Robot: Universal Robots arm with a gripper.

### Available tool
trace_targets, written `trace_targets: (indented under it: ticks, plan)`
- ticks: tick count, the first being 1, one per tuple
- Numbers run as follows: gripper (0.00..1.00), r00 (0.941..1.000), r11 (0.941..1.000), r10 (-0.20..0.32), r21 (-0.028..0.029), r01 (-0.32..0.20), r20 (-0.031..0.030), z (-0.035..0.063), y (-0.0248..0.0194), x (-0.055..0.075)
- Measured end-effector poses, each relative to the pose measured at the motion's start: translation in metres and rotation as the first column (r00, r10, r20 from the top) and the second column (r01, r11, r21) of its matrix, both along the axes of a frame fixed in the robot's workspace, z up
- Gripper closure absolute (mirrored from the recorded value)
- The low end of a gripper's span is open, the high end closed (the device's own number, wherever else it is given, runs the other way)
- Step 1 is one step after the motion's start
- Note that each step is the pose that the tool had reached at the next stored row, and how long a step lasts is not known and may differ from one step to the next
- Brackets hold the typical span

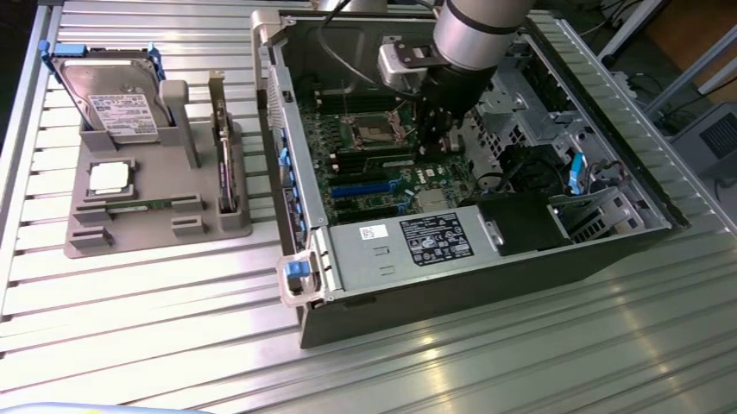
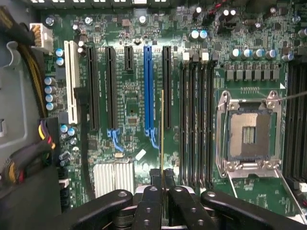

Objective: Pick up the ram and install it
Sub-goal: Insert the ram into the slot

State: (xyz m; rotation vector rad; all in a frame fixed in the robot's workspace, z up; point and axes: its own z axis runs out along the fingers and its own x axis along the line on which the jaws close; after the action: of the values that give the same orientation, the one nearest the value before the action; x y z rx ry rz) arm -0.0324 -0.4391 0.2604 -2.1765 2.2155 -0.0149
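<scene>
Open PC case [image 1: 484, 259], dark sheet metal, lying on a ribbed metal table [image 1: 150, 302]. Arm reaches down into the case; gripper [image 1: 437, 129] hangs over the green motherboard [image 1: 381, 172], close to the CPU socket [image 1: 378, 131].

Wrist view: black, jointed gripper [image 2: 163, 184] fingers [image 2: 180, 201] are closed on the ram [image 2: 162, 129], pinching it near its middle. The ram appears edge-on as a thin, straight, gold-green strip running away from the fingertips. It sits above the board, between the blue slot and the rightmost black expansion slot, just beside the latter. Cannot tell whether its edge touches a slot.

The wrist view also gives a blue slot [image 2: 148, 91], a white slot [image 2: 72, 81], a finned silver heatsink [image 2: 113, 177], round capacitors, and the socket [image 2: 248, 134] with its square metal frame and lever.

Exterior view gives what the wrist cannot: grey moulded tray [image 1: 138, 207] on the exterior view's left of the case, holding a hard drive [image 1: 110, 95] upright, a square silver processor [image 1: 110, 175] lying flat, and an upright dark card [image 1: 227, 164]. Power supply [image 1: 403, 241] with label at the case's near end; blue latch [image 1: 296, 269] at its corner.
</scene>
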Motion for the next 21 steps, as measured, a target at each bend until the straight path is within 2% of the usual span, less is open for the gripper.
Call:
trace_targets:
  ticks: [4,7,11,13,15,21]
  plan:
    - [0.88,1.0,1.0,0.0,0.0,0.0,0.0,-0.0027,0.0046,-0.004]
    - [0.88,1.0,1.0,0.0,-0.0001,0.0,0.0,-0.0038,0.0108,-0.005]
    - [0.88,1.0,1.0,0.0,0.0,0.0,0.0,-0.0062,0.0167,-0.01]
    - [0.88,1.0,1.0,0.0,0.0,0.0,0.0,-0.008,0.0204,-0.013]
    - [0.88,1.0,1.0,0.0,0.0,0.0,0.0,-0.0126,0.0275,-0.02]
    - [0.88,1.0,1.0,0.0,-0.0002,0.0,-0.0001,-0.0222,0.0299,-0.025]
